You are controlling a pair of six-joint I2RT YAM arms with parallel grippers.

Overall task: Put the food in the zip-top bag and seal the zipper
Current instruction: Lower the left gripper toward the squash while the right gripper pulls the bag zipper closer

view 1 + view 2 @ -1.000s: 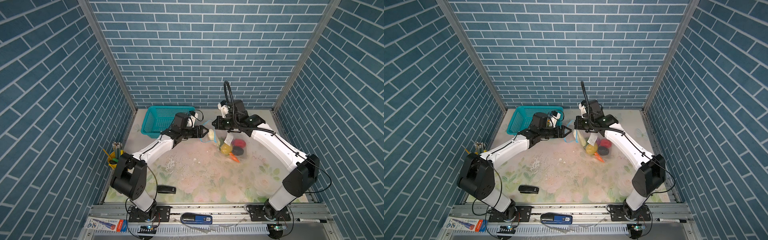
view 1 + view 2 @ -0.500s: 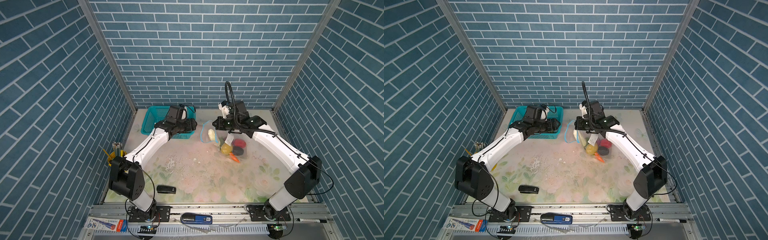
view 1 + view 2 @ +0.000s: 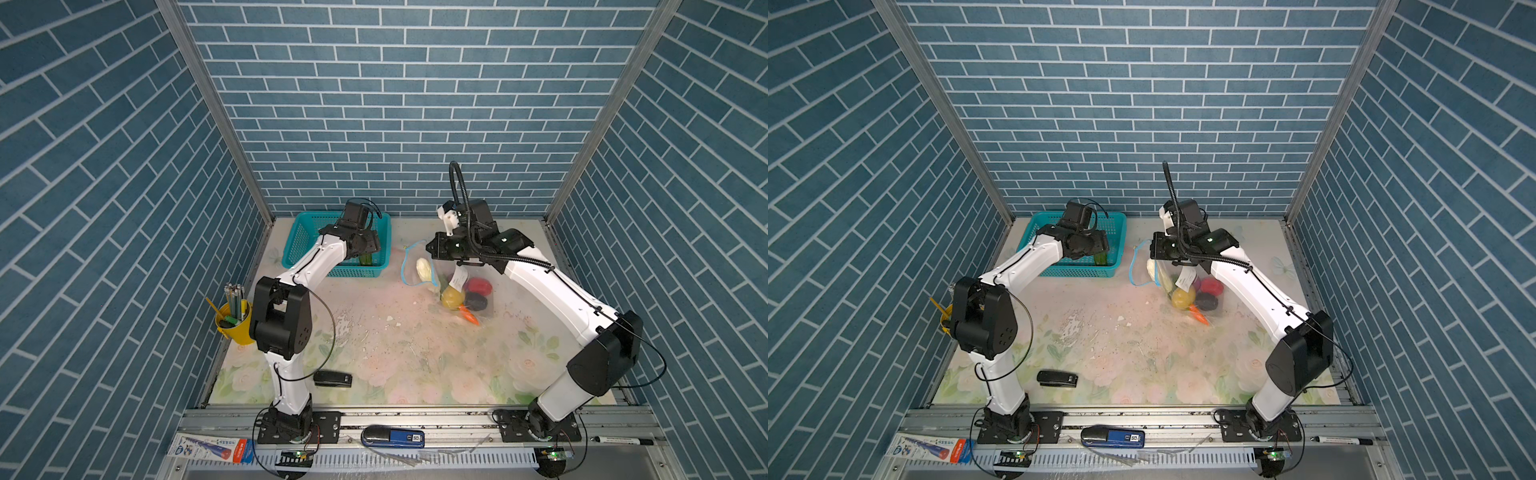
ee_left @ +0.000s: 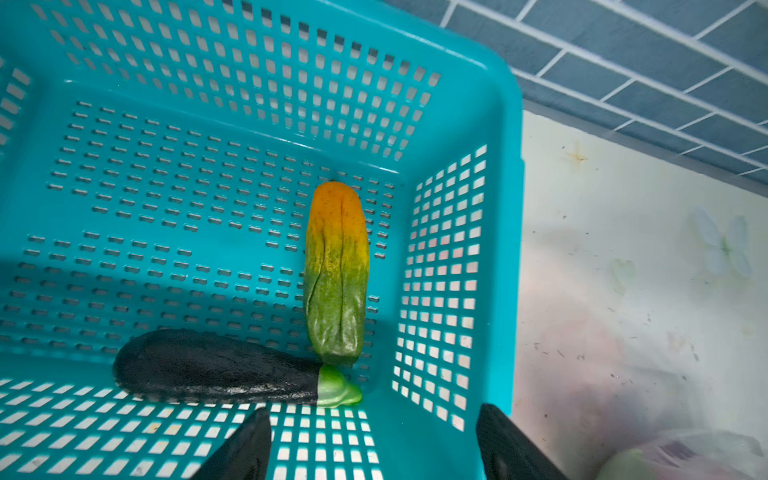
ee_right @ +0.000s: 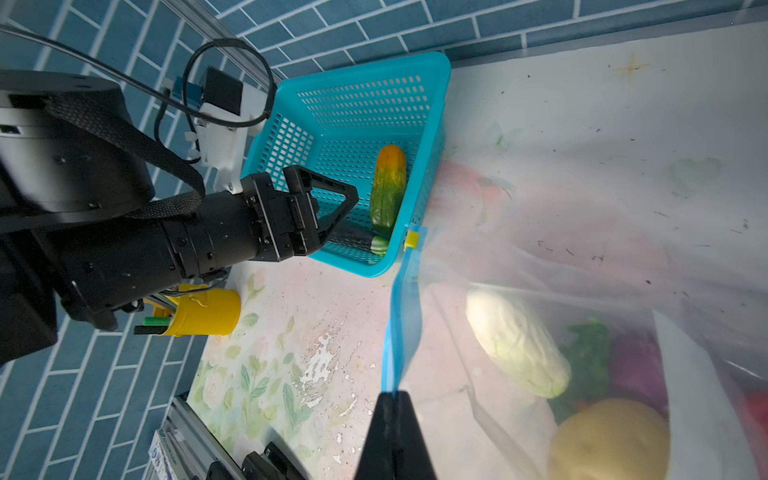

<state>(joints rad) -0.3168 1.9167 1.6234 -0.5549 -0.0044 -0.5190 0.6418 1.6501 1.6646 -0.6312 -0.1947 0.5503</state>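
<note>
While the right claw [image 5: 392, 401] is pressed together on only a narrow bit of the blue zipper [image 5: 401, 316] to hold the clear bag [image 5: 582, 257] open, the thin plastic could slip free or the mouth could sag. The next piece would then hit the rim and drop onto the table [image 3: 395, 345]. The left claw [image 4: 374, 444] hangs spread wide and empty over a corner of the teal basket [image 4: 505, 124]. If it closes there, a finger may catch the mesh wall, or the glossy eggplant [image 4: 216, 368] may squirt away. The basket holds just that eggplant and a green-orange piece [image 4: 336, 270], whose green end touches the eggplant's stem. The bag, its bottom resting on the table near the basket, holds a cabbage [image 5: 515, 345], a potato [image 5: 611, 440], a carrot [image 3: 469, 316] and a red piece [image 3: 478, 285]. The yellow slider [image 5: 412, 240] sits at the zipper's far end, and the mouth is unsealed.
</note>
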